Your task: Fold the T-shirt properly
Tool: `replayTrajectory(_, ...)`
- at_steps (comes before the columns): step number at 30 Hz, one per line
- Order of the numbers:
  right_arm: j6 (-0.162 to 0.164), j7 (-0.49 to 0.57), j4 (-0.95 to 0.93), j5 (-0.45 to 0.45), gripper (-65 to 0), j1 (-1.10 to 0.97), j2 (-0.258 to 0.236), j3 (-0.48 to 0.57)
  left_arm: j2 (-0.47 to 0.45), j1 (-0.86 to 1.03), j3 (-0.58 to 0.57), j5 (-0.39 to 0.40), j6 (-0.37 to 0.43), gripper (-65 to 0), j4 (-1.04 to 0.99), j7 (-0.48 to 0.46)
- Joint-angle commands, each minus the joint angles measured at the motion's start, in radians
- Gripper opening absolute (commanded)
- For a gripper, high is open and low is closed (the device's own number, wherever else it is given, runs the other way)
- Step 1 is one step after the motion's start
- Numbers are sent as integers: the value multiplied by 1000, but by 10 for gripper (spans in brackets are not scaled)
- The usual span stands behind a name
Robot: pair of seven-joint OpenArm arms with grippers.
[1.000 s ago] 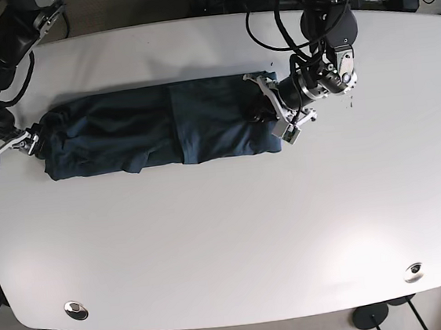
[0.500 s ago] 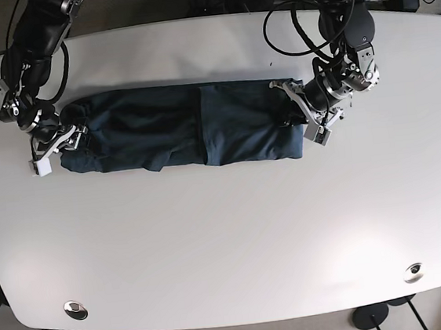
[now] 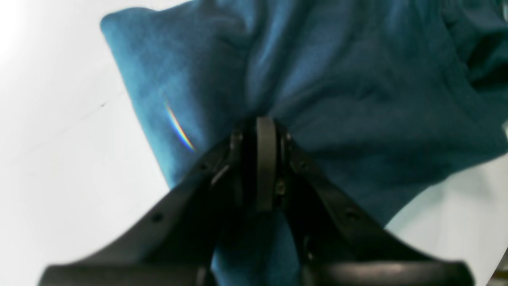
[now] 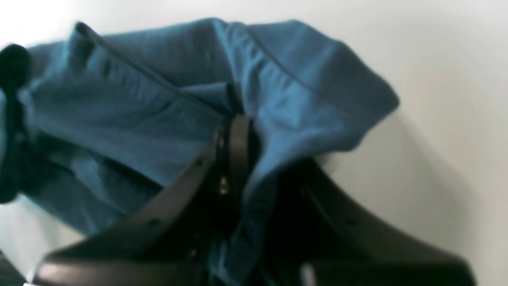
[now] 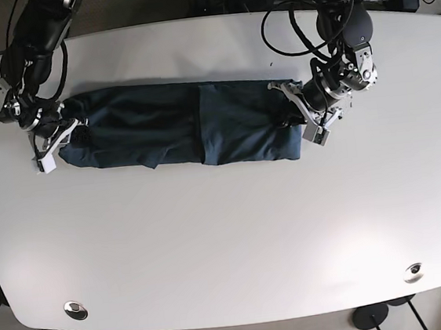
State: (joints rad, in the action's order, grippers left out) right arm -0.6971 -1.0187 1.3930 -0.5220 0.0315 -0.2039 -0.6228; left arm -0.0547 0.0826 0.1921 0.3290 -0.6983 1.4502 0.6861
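Observation:
A dark blue T-shirt (image 5: 177, 126) lies folded into a long band across the far part of the white table (image 5: 228, 235). My left gripper (image 5: 298, 117) is shut on the band's right end; the left wrist view shows its jaws (image 3: 265, 131) pinching bunched blue cloth (image 3: 317, 79). My right gripper (image 5: 56, 143) is shut on the band's left end; the right wrist view shows its jaws (image 4: 236, 127) closed on a fold of the shirt (image 4: 158, 111). The band is stretched between the two grippers, slightly creased.
Cables hang behind the left arm at the table's far edge (image 5: 292, 16). Two round metal fittings sit near the front edge, one at the left (image 5: 75, 309) and one at the right (image 5: 413, 272). Floor shows beyond the table's rim.
Over the last second both grippers moved to the right and the shirt shifted a little that way. In the last half second the shirt barely moved and its left end was drawn a little further left.

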Motion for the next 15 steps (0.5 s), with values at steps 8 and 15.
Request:
replayTrajectory(8, -1, 25, 401, -31, -617, -17, 19, 159, 128, -7, -6, -12, 70, -625, 8, 7)
replayTrajectory(15, -1, -19, 517, -23, -617, -18, 74, 367, 201, -8, -7, -14, 114, -624, 8, 2)
